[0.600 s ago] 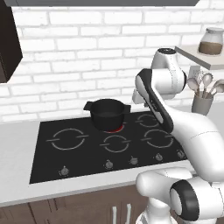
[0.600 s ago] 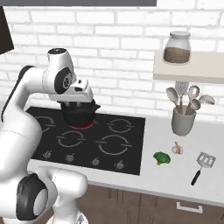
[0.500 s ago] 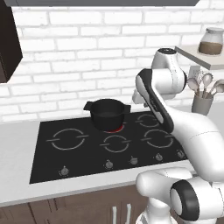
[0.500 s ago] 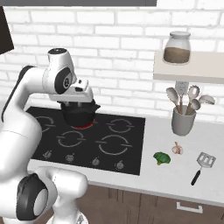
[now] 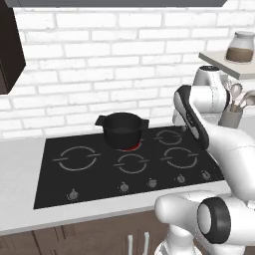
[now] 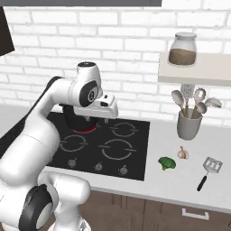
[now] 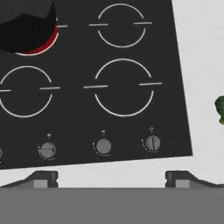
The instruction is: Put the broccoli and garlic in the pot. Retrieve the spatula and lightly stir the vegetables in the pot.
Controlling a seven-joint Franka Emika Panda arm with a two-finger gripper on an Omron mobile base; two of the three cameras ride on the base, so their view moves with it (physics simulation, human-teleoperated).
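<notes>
The black pot (image 5: 122,129) stands on the back burner of the hob, which glows red beneath it; in the hand view the pot (image 7: 26,24) is at the top left. The green broccoli (image 6: 167,163) lies on the counter right of the hob and shows at the hand view's right edge as broccoli (image 7: 220,108). Just behind it sits the pale garlic (image 6: 182,153). The spatula (image 6: 208,169) lies flat further right. My gripper (image 7: 112,179) is open and holds nothing. It hangs over the hob's right part, gripper (image 6: 106,115), right of the pot and well left of the vegetables.
A grey utensil cup (image 6: 188,126) with spoons stands at the back right of the counter, under a shelf carrying a glass jar (image 6: 182,48). The hob's knobs (image 7: 103,146) run along its front edge. A brick wall closes the back.
The arm has swung to the right, carrying the hand from near the pot toward the hob's right side. The pot, broccoli, garlic and spatula have not moved.
</notes>
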